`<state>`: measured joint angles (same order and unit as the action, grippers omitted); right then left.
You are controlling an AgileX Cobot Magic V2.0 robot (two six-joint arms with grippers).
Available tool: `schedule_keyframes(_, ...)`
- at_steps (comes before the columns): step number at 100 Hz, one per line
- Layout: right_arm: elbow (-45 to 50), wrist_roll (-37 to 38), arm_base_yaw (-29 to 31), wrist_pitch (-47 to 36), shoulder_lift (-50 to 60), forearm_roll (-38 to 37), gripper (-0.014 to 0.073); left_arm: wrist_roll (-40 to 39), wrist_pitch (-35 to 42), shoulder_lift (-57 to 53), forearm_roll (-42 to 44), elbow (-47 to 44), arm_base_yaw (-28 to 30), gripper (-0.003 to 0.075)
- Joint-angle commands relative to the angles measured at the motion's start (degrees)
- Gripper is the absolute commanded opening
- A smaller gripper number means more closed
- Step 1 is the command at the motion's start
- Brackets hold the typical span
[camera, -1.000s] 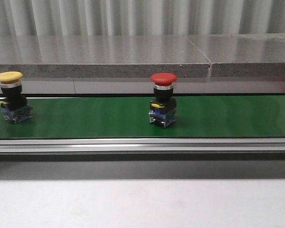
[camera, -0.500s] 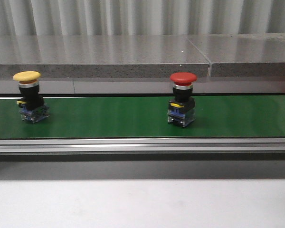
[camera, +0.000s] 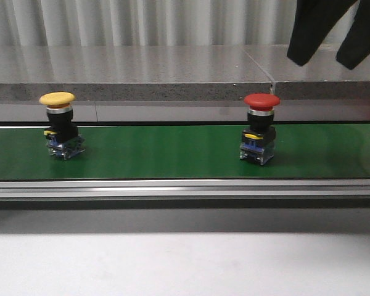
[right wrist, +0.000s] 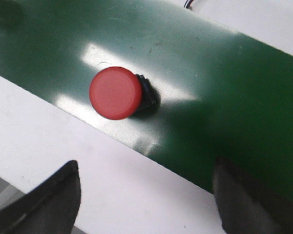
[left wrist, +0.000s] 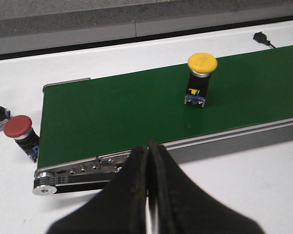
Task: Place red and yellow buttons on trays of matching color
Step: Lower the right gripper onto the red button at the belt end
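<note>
Front view: mushroom-capped red button on matte green belt.

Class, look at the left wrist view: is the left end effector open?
No. The left end effector has its fingers pressed together, empty, short of the green belt.

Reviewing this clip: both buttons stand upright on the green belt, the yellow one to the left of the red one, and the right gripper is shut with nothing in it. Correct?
Not quite. The right gripper is open, not shut: the right wrist view shows its fingers spread wide apart, holding nothing. The rest stands: the yellow button and the red button both stand upright on the green belt, yellow to the left.
</note>
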<state>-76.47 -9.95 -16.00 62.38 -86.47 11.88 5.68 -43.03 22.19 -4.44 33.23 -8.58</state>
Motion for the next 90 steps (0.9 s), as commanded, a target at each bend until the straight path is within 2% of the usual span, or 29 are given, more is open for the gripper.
schedule_keyframes(1, -4.6, -1.8, -0.1, 3.1, -1.9, 1.6, 0.0561, -0.6, 3.8, 0.4, -0.4, 1.4, -0.4, -0.0020)
schedule_keyframes(14, -7.5, -3.0, -0.1, 4.6, -6.0, 3.5, 0.0561, -0.6, 3.8, 0.4, -0.4, 1.4, -0.4, -0.0020)
schedule_keyframes(34, -9.4, -3.2, -0.1, 2.0, -10.3, 3.5, 0.0561, -0.6, 3.8, 0.4, -0.4, 1.4, -0.4, -0.0020)
schedule_keyframes(51, -9.4, -3.9, 0.0, 0.3, -12.1, 1.3, 0.0550, -0.6, 3.8, 0.4, -0.4, 1.4, -0.4, -0.0020)
schedule_keyframes(60, -9.4, -3.9, 0.0, 0.0, -12.2, 0.8, 0.0464, -0.6, 3.8, 0.4, -0.4, 1.4, -0.4, -0.0020)
schedule_keyframes(70, -9.4, -3.9, 0.0, -0.2, -12.2, 0.8, 0.0281, -0.6, 3.8, 0.4, -0.4, 1.4, -0.4, -0.0020)
schedule_keyframes(80, -9.4, -3.9, 0.0, -0.5, -12.1, 0.8, 0.0136, -0.6, 3.8, 0.4, -0.4, 1.4, -0.4, -0.0020)
schedule_keyframes(90, -9.4, -3.9, 0.1, -1.2, -11.5, 0.8, 0.0111, -0.6, 3.8, 0.4, -0.4, 1.4, -0.4, -0.0020)
